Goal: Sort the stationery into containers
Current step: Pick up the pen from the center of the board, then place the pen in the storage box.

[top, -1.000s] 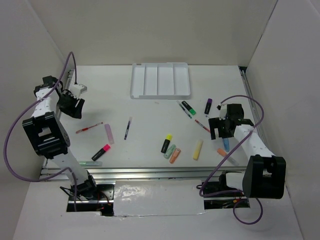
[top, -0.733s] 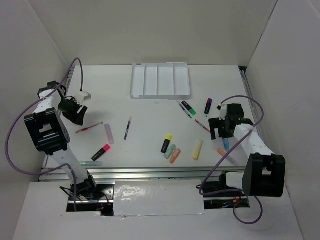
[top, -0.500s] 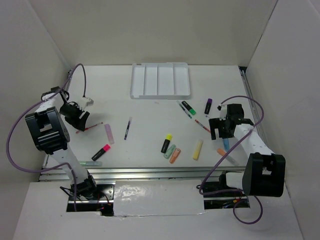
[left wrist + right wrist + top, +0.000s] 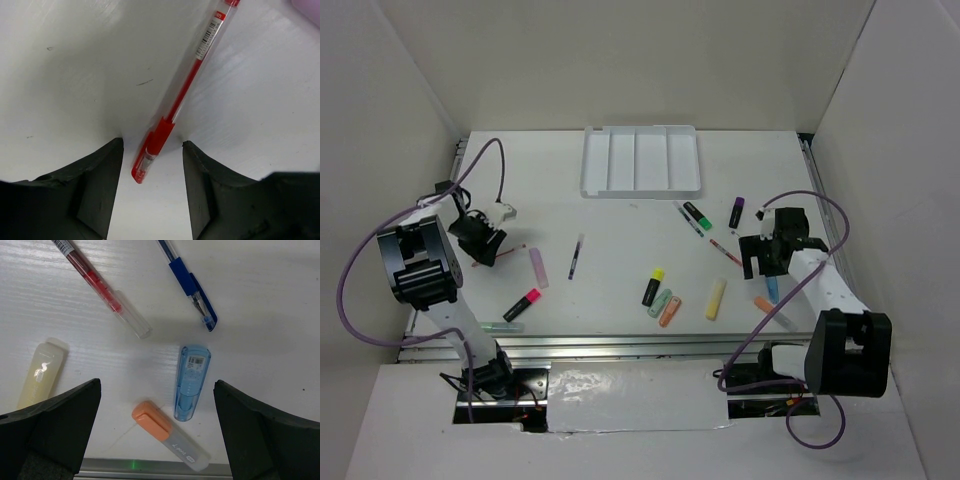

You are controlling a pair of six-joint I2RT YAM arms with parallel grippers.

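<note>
Left fingers point(image 4: 97, 185) are spread, pointed down at the bench point(image 4: 60, 60), with the tip end of the red pen point(image 4: 185, 90) lying between them; right fingers point(image 4: 50, 430) are held wide above the blue marker point(image 4: 191, 382).

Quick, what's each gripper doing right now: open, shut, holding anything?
Left gripper: open, fingers either side of the clear red-ink pen's end, not gripping it.
Right gripper: open, holding nothing.
</note>
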